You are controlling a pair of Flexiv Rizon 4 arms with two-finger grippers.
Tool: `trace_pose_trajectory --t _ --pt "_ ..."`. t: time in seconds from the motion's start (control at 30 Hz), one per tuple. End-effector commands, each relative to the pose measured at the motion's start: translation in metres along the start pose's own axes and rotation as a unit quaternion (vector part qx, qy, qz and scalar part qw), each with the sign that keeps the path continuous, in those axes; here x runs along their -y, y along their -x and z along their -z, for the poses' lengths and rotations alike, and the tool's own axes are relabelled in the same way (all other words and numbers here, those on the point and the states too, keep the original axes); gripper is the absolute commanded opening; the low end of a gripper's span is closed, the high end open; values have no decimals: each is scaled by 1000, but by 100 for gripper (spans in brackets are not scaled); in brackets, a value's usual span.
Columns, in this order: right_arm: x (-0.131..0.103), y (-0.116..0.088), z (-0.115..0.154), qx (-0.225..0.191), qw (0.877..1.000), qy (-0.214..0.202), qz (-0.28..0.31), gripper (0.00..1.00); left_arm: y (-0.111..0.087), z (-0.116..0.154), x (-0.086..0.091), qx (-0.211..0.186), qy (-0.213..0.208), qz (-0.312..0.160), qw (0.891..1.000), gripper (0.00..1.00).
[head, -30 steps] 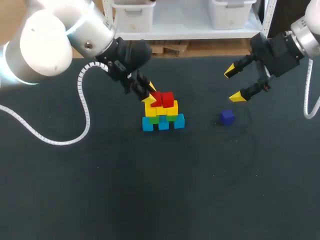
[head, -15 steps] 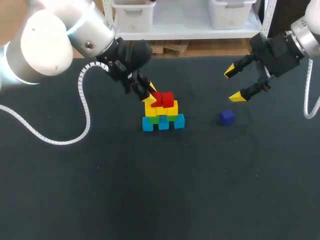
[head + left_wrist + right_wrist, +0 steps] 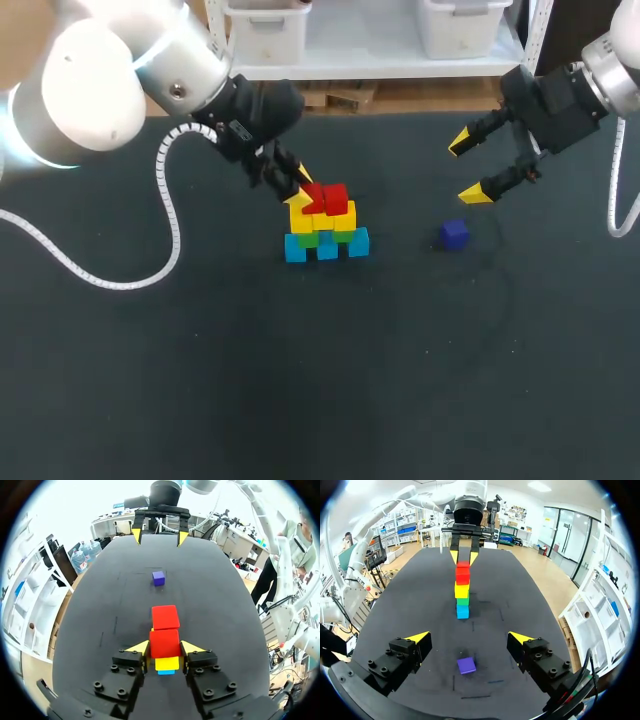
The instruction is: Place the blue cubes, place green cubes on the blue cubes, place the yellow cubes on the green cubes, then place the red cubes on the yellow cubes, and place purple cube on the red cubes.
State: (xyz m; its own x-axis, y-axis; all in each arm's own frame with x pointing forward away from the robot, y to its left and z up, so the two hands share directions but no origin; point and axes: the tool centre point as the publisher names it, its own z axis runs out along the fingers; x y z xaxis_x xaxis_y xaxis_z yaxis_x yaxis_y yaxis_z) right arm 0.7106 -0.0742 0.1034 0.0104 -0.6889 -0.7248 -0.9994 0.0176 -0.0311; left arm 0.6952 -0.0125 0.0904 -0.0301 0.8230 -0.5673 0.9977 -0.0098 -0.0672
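Here, red cube (image 3: 164, 643) within left tool (image 3: 165, 648).

- My left jaws grip the near red cube (image 3: 165, 643) from both sides, above a yellow cube (image 3: 166, 663).
- A second red cube (image 3: 165, 617) touches it just ahead.
- Farther along the bench (image 3: 100, 610), the purple cube (image 3: 158, 578) lies alone, near the spread right jaws.

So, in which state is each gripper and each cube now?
Left gripper: shut on the held red cube, at the top of the stack.
Right gripper: open, holding nothing.
Other red cube: free, resting on the yellow cubes.
Purple cube: alone on the table, not stacked.
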Motion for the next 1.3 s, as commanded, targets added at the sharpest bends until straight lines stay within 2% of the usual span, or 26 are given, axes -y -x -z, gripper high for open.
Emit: trace_pose_trajectory --t 0.03,0.07,0.13,0.17,0.23,0.27,0.53,0.83,0.9,1.1,1.3 --pt "1 0 -1 1 1000 0 1 100 0 0 -2 0 -2 0 1000 44" --pt "1 0 -1 1 1000 0 1 100 0 0 -2 0 -2 -1 1000 48" --pt "1 0 -1 1 1000 0 1 100 0 1 -2 0 -2 0 1000 71" --pt "1 0 -1 1 1000 0 1 100 0 1 -3 0 -2 0 1000 76" --pt "1 0 -1 1 1000 0 1 100 0 2 -3 0 -2 1 1000 98" --pt "1 0 -1 1 1000 0 1 100 0 3 -3 0 -2 1 1000 100" --pt "1 0 -1 1 1000 0 1 100 1 17 -5 -4 8 -6 1000 100" --pt "1 0 -1 1 1000 0 1 100 -2 43 -4 -9 39 -25 999 100" --pt "1 0 -1 1 1000 0 1 100 -8 52 -2 5 50 -28 998 100" --pt "1 0 -1 1 1000 0 1 100 -33 79 7 9 63 -37 997 100" --pt "1 0 -1 1 1000 0 1 100 -57 105 17 9 41 -56 998 100"
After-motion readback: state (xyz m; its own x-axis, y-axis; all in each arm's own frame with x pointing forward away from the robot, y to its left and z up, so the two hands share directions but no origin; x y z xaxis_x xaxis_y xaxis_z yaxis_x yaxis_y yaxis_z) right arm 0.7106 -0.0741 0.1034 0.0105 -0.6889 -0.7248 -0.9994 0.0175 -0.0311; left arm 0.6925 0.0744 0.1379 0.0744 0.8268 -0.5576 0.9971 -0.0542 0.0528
